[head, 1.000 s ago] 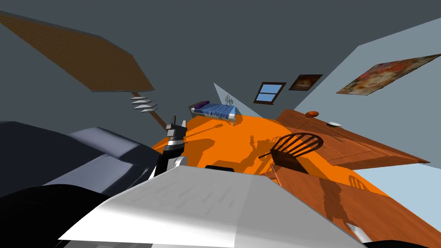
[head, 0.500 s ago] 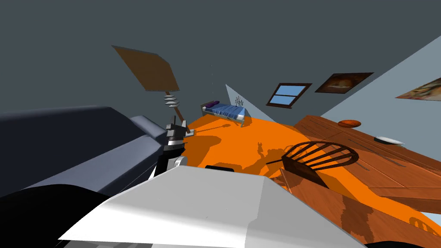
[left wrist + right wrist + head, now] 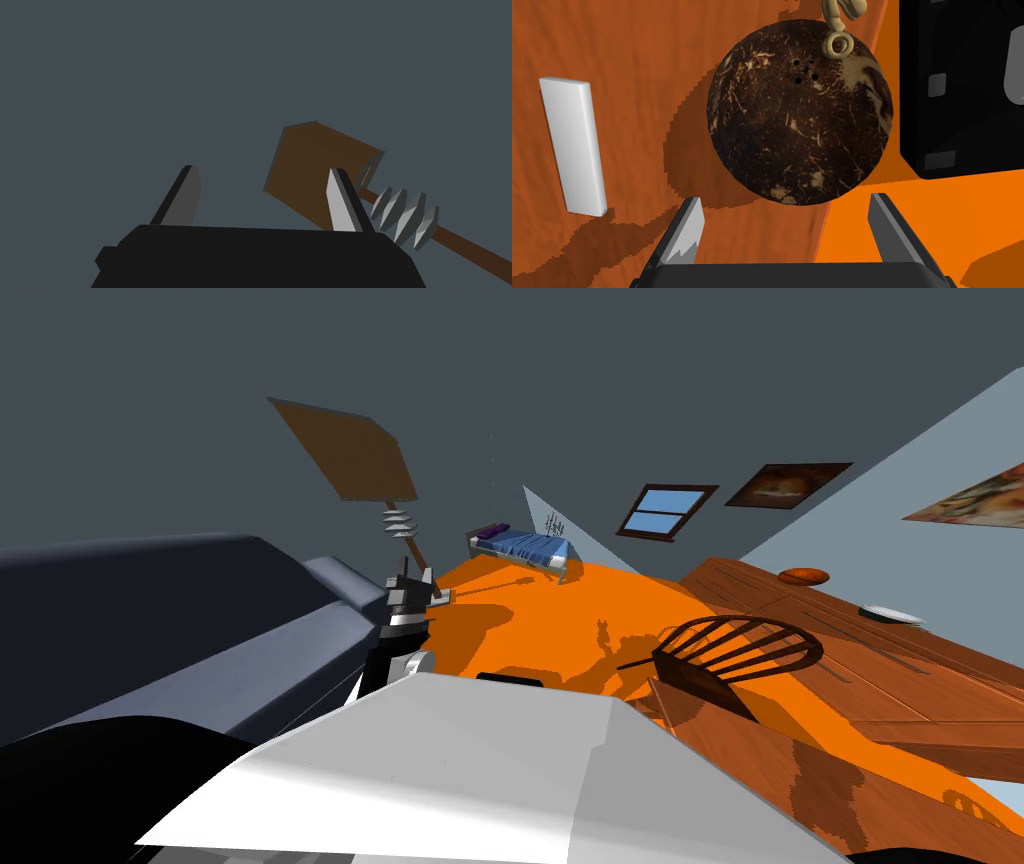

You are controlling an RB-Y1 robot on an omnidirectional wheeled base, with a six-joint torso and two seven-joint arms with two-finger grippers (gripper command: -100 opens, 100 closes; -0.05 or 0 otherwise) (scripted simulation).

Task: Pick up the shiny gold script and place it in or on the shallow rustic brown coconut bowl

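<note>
The right tool (image 3: 784, 197) hangs over the wooden table (image 3: 637, 75), blades spread and empty, with the dark coconut bowl (image 3: 799, 115) just ahead of them. The pale gold script (image 3: 830, 15) curls at the bowl's far edge, straight beyond it from this tool. I cannot tell whether it rests on the rim. The left tool (image 3: 262, 172), also spread and empty, is raised well apart, so the right arm looks nearer.

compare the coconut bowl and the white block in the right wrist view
The coconut bowl is round; the white block is a long slab. The bowl is dark brown and flecked; the block is plain white. The bowl lies ahead of the open right claw, the block off to one side. Both rest on the wooden surface.
</note>
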